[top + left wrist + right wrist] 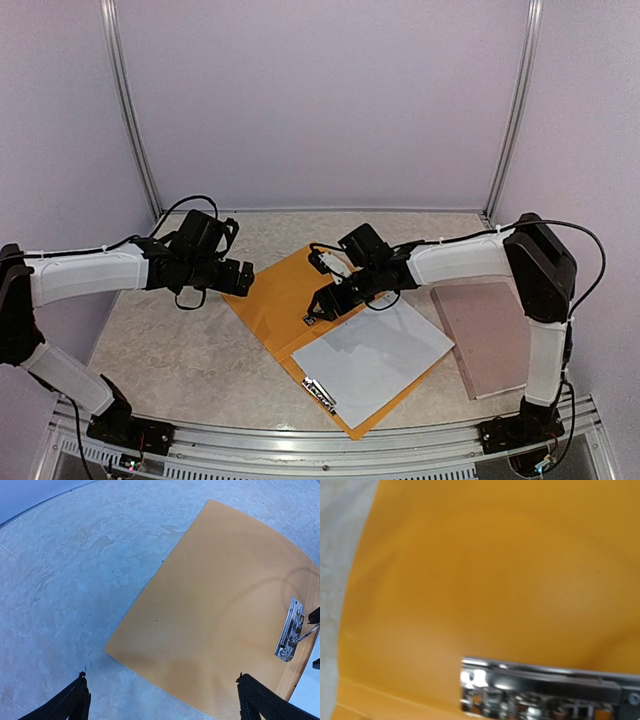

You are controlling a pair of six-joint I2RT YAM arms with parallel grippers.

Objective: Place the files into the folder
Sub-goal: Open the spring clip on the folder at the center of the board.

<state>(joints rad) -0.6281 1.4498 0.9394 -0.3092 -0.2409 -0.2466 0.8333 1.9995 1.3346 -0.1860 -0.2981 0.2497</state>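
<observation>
The orange folder point(268, 300) lies open in the middle of the table, its left flap bare point(220, 605). The white files point(375, 355) rest on its right half, turned a little askew. A small metal clip point(290, 630) sits near the fold and fills the bottom of the right wrist view point(545, 690), blurred. My right gripper point(322, 305) hovers right over that clip. Its dark fingertips point(314, 615) show apart at the edge of the left wrist view, on either side of the clip's wire lever. My left gripper point(167, 700) is open above the flap's near-left corner, holding nothing.
A pinkish-brown board point(490, 335) lies flat at the right, beside the files. Pale walls with metal corner posts point(130, 120) close in the table on three sides. The arms' base rail point(330, 445) runs along the near edge.
</observation>
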